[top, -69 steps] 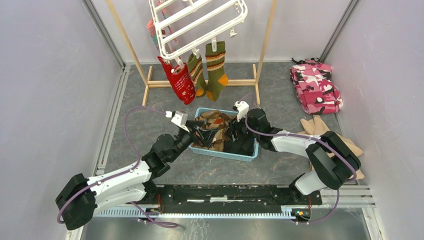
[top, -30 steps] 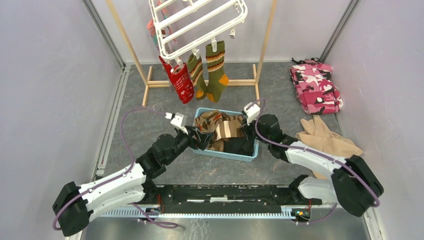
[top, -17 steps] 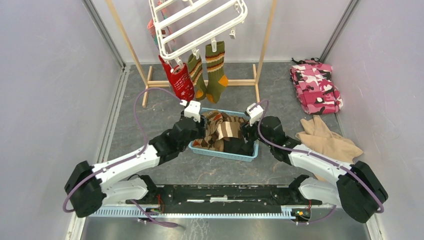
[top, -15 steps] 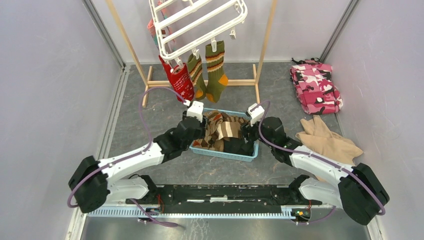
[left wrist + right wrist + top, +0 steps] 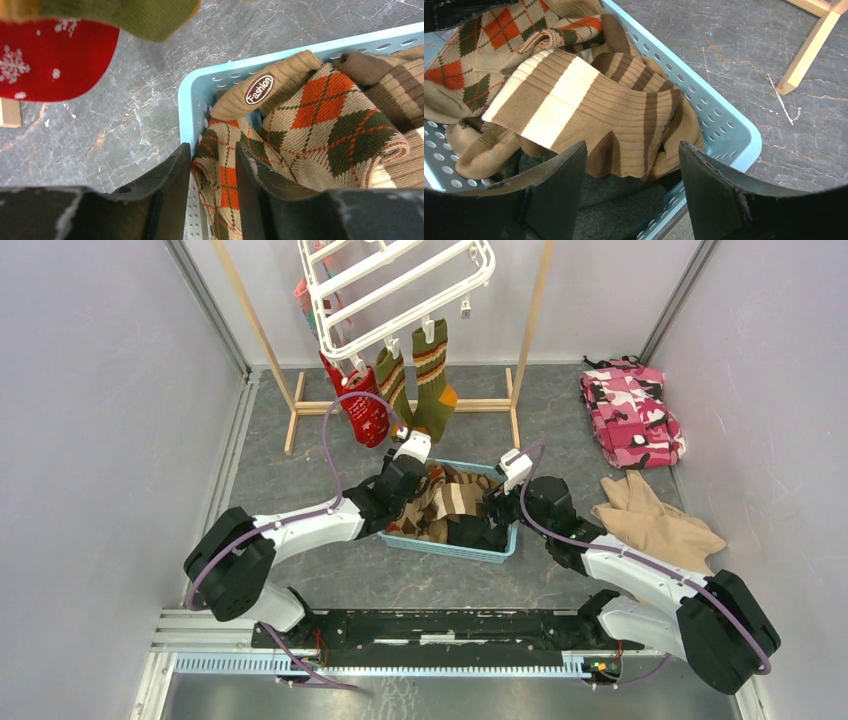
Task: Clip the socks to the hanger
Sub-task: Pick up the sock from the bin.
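left pincer [image 5: 213, 152]: nearly closed, pinching tan argyle sock [image 5: 325, 115] with orange-olive diamonds | right pincer [image 5: 632, 150]: wide apart, empty, brown-cream striped sock [image 5: 589, 115] just ahead

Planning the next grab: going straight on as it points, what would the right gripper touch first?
Probably the right gripper meets the brown-and-cream striped sock atop the basket pile, between its open jaws; depth unclear.

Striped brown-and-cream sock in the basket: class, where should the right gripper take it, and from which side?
Probably pinch the striped sock at its ribbed end, lying topmost beside the basket rim; come from above, where the open right gripper hovers.
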